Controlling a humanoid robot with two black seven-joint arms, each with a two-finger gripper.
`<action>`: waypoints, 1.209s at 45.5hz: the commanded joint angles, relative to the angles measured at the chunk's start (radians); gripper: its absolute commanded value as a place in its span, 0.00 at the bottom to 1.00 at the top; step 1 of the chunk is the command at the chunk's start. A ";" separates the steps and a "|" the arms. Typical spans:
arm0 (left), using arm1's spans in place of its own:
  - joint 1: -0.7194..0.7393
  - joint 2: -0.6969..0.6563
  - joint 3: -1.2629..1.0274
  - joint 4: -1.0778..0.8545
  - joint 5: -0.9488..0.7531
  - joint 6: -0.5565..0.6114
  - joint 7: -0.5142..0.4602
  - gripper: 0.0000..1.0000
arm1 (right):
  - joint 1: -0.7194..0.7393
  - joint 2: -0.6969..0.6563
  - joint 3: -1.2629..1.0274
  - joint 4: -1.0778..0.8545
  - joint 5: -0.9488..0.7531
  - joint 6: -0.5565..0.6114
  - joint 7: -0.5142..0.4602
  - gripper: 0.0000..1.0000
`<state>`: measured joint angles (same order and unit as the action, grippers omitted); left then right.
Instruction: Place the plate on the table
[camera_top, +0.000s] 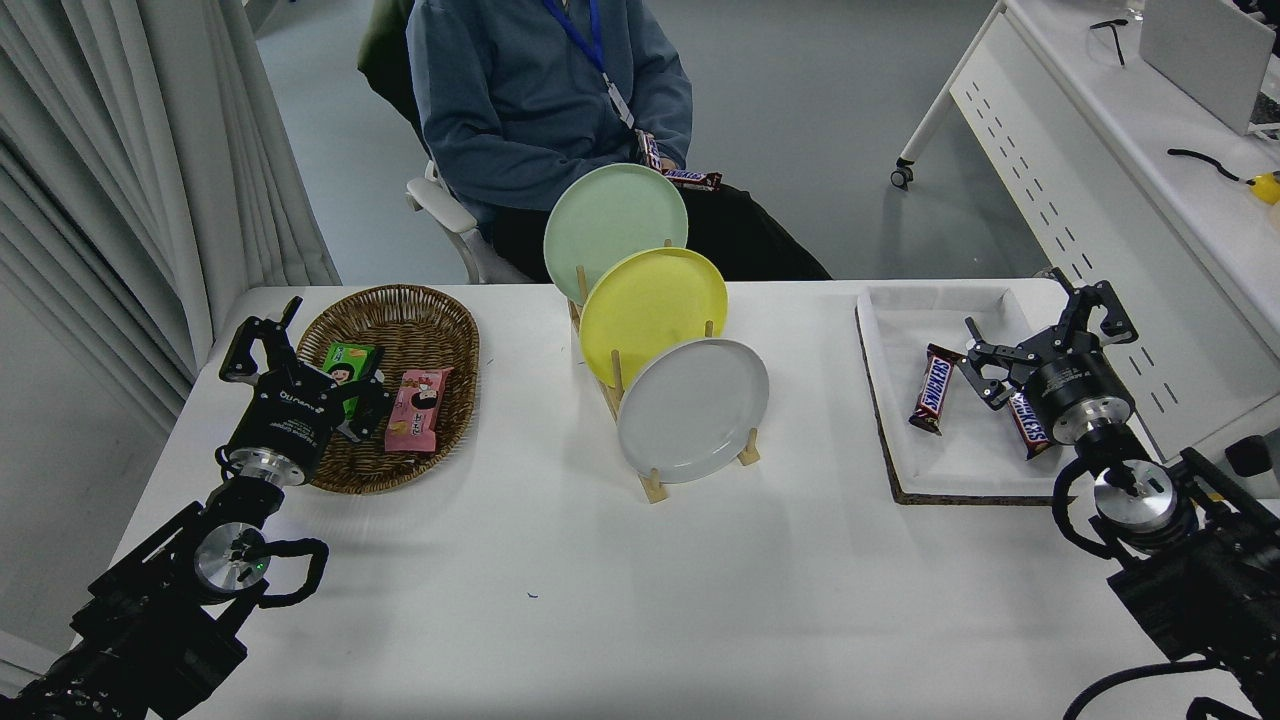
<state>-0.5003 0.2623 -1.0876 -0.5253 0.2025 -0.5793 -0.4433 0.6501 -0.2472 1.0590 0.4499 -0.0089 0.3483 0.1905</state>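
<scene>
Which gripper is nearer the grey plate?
The right gripper, slightly. It hangs open over the white tray, right of the grey plate. The left gripper is open over the wicker basket, further off to its left.

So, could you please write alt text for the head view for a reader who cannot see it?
A grey plate stands upright at the front of a wooden rack on a white table, with a yellow plate and a green plate behind it. The right gripper hovers open over a tray of candy bars; the left gripper is by a basket.

Probably a lab or office: wheeled white desks (1100, 150), grey floor (820, 130).
</scene>
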 joint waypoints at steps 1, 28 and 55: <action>0.000 0.000 -0.008 -0.001 -0.003 -0.004 0.002 1.00 | -0.004 0.011 -0.007 -0.007 0.000 0.001 0.000 1.00; 0.000 0.000 0.003 -0.001 -0.018 -0.001 0.002 1.00 | 0.005 0.016 -0.002 -0.007 -0.002 -0.002 0.000 1.00; 0.000 0.000 0.003 -0.001 -0.018 -0.001 0.002 1.00 | 0.052 -0.003 -0.057 -0.059 -0.002 -0.006 -0.008 1.00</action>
<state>-0.5000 0.2624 -1.0846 -0.5258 0.1835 -0.5800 -0.4418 0.6927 -0.2407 1.0433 0.4062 -0.0153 0.3479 0.1889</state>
